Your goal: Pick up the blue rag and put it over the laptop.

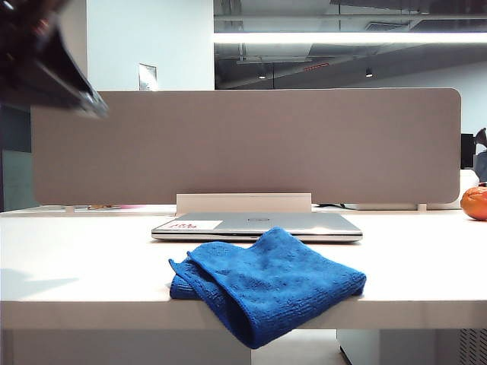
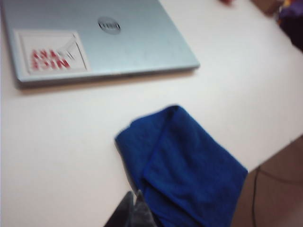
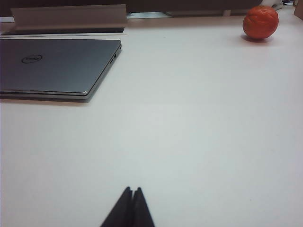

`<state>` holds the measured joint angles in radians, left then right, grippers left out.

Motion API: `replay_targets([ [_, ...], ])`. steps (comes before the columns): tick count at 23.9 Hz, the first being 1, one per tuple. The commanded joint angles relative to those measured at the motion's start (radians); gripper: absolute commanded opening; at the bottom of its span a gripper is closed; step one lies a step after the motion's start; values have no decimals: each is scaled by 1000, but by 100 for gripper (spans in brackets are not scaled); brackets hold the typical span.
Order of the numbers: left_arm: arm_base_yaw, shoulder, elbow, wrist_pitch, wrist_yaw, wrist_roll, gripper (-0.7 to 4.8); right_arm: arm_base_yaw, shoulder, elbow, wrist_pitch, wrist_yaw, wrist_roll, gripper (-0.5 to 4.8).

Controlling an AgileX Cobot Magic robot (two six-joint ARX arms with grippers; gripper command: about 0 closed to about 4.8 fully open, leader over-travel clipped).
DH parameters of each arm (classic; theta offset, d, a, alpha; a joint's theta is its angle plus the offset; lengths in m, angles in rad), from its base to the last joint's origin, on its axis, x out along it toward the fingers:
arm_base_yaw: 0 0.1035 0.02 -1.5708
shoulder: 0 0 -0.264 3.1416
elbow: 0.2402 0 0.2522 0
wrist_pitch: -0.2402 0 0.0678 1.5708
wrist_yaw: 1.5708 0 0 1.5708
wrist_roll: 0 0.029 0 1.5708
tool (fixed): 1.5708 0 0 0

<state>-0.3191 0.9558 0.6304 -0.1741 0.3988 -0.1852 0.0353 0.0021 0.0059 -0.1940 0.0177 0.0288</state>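
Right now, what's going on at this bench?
Nothing is held yet. The blue rag lies crumpled at the table's front edge, one corner hanging over, just in front of the closed laptop. The left gripper hangs above the table beside the rag, fingers shut and empty. The right gripper, also shut, is over bare table. An orange fruit sits far right.

Rag (image 1: 266,285) lies before the laptop (image 1: 289,224), seemingly overhanging the table (image 1: 84,266) edge

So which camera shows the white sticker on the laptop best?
The left wrist view: the white sticker on the laptop lid shows from above, red print visible. The exterior view shows it edge-on. The right wrist view misses it.
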Motion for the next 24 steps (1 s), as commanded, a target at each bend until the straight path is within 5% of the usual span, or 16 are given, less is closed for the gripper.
replay_targets([
  [1, -85, 95, 6, 14, -63, -3, -6, 0, -2, -4, 10, -2, -3, 0],
  [8, -183, 240, 40, 18, -131, -10, 2, 0, -2, -4, 10, -7, -3, 0],
  [14, -204, 338, 79, 19, -130, -37, 160, 0, -2, -4, 9, -20, -3, 0],
  [24, -204, 423, 85, 64, -123, -40, 161, 0, -2, -4, 9, -21, -3, 0],
])
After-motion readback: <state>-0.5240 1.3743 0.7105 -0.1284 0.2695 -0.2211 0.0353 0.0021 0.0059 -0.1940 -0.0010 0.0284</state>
